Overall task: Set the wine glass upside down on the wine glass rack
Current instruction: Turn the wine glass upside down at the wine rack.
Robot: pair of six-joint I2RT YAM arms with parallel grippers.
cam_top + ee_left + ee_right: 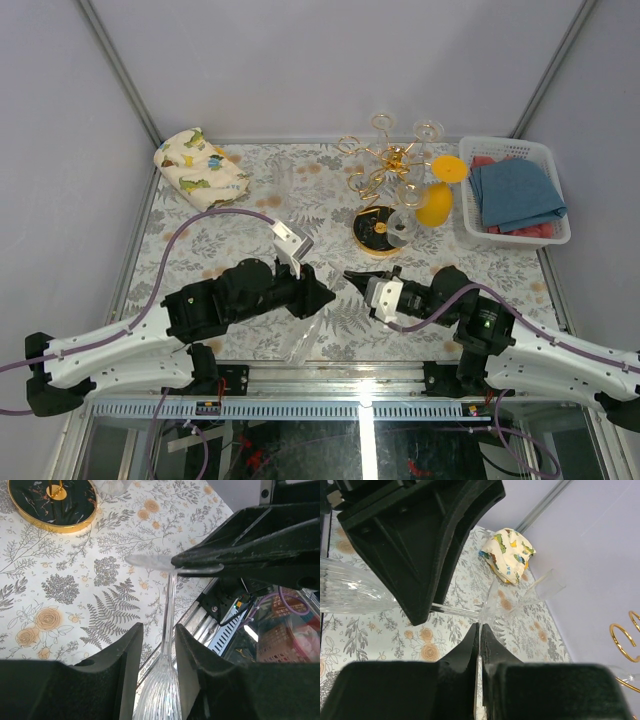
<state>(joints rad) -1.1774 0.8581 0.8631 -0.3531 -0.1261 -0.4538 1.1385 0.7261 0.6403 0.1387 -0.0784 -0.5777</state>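
The clear ribbed wine glass (pixel 169 610) lies roughly level between my two grippers above the near middle of the table. My left gripper (pixel 325 295) is closing on it where the stem meets the bowl, with its fingers (pixel 127 650) on either side. My right gripper (pixel 350 275) is shut on the rim of the glass's foot (pixel 487 611). In the left wrist view its tips (pixel 175 564) pinch that foot. The gold wine glass rack (pixel 390 165) stands at the back on its round black base (pixel 372 232). Its base also shows in the left wrist view (pixel 50 505).
A yellow glass (pixel 437 200) and a clear glass (pixel 403 228) hang on the rack. A white basket (pixel 560 232) with blue cloths stands at the right. A dinosaur-print cloth (pixel 200 165) lies at the back left. A clear glass (pixel 545 587) stands near it.
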